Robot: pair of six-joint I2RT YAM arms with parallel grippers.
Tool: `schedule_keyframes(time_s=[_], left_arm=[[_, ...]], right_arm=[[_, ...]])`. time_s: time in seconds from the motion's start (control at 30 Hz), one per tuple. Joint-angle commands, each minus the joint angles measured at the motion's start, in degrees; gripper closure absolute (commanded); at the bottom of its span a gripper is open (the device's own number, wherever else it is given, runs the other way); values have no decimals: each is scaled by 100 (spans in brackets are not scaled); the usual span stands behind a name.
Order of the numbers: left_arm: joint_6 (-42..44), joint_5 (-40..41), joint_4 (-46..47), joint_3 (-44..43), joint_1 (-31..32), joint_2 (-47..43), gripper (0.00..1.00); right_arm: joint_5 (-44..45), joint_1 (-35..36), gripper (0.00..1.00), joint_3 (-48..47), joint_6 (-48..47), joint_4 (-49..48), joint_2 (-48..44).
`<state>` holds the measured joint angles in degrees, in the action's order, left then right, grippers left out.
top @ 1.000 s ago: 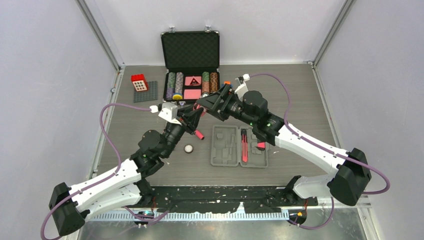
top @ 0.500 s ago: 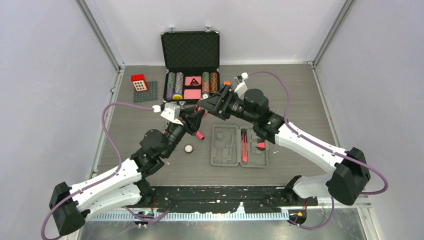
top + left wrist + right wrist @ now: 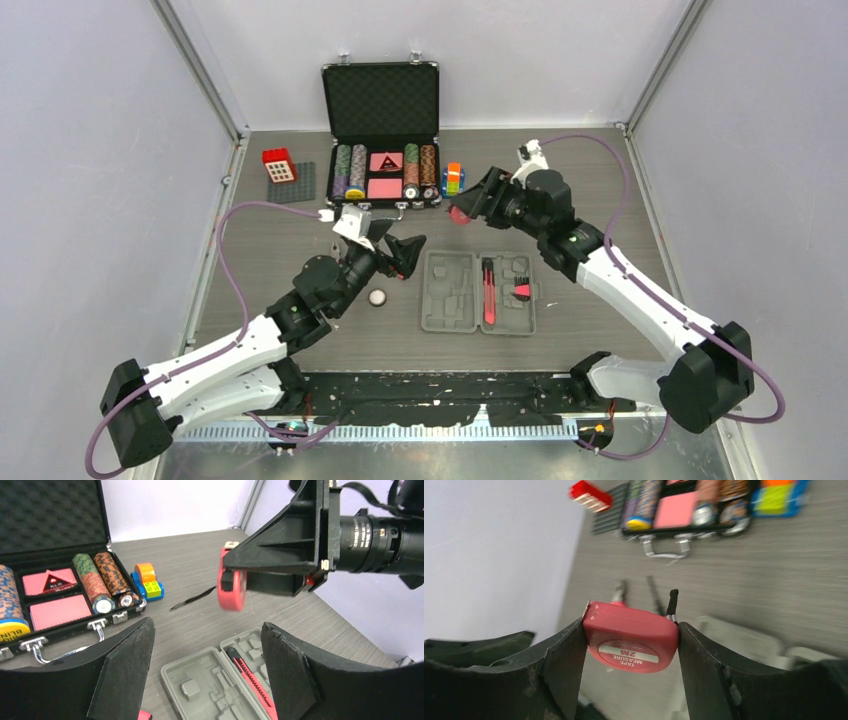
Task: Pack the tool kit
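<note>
The grey tool kit case (image 3: 450, 292) lies open on the table, with a red-and-black knife (image 3: 488, 292) in its right half and a small red-and-black tool (image 3: 522, 290) beside it. My right gripper (image 3: 468, 203) hangs above the table behind the case, shut on the red tape measure (image 3: 631, 639), whose black strap dangles. The left wrist view shows that tape measure (image 3: 231, 582) between the right arm's fingers. My left gripper (image 3: 405, 250) stands open and empty just left of the case (image 3: 210, 685), with the knife (image 3: 252, 677) seen between its fingers.
A black poker chip case (image 3: 380, 150) stands open at the back. Near it are a colourful toy block (image 3: 453, 178) and a red brick on a grey baseplate (image 3: 285, 175). A white ball (image 3: 377, 297) and a red tool end (image 3: 144, 715) lie by my left gripper.
My left gripper has opened and let go of the tape measure, then drawn back slightly. My right gripper has carried the tape measure away to the right.
</note>
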<state>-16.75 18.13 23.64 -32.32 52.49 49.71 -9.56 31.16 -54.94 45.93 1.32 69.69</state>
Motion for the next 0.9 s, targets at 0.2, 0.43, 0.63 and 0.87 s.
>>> schedule_keyframes(time_s=[0.2,0.43,0.63,0.87], left_arm=[[-1164,111,-1451,-187,9,550,17],[-1586,-228,-2749,-775,-44,1434,17],[-1779,-550,-3169,-1082,-137,2022,17],[-1955,-749,-3343,-1180,-227,2384,17]], right_arm=[[2144,-292,78,459,-2979,1633,-850],[1713,-310,79,1069,-2887,2144,-703],[1436,-303,80,1353,-2808,2414,-451],[1161,-304,72,1294,-2689,3200,-112]])
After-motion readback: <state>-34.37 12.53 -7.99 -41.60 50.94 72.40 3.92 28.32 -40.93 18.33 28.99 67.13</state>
